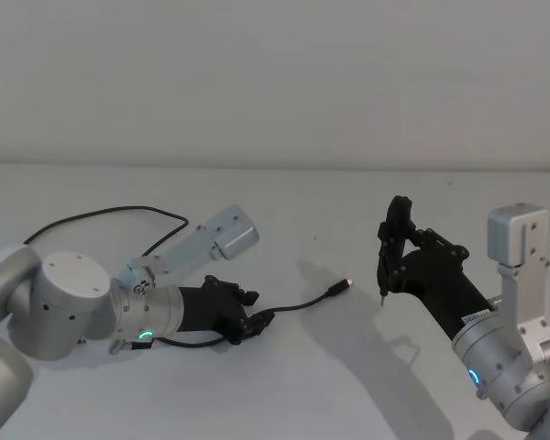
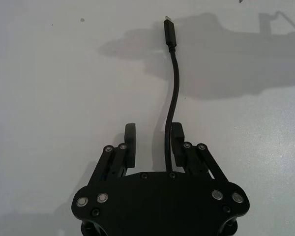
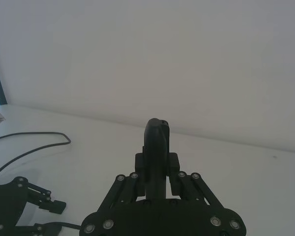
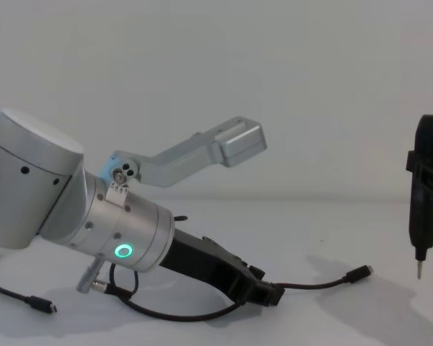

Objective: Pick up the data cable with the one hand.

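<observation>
The data cable (image 1: pixel 302 301) is a thin black cord lying on the white table, its silver-tipped plug (image 1: pixel 346 284) pointing toward the right arm. My left gripper (image 1: pixel 257 323) lies low on the table at the cord's near stretch. In the left wrist view the cable (image 2: pixel 174 83) runs between the open left gripper's (image 2: pixel 153 129) fingers, close against one finger (image 2: pixel 177 136). From the chest, the plug (image 4: pixel 361 272) lies just beyond the left gripper (image 4: pixel 270 294). My right gripper (image 1: pixel 391 261) is raised at the right, shut on a narrow upright black device (image 4: pixel 422 194) with a thin metal tip.
A black cord (image 1: pixel 101 213) loops over the table behind the left arm. Another black cord end (image 4: pixel 43 306) lies at the lower left, and a silver barrel connector (image 4: pixel 94 285) sits under the left wrist. White table stretches between the two arms.
</observation>
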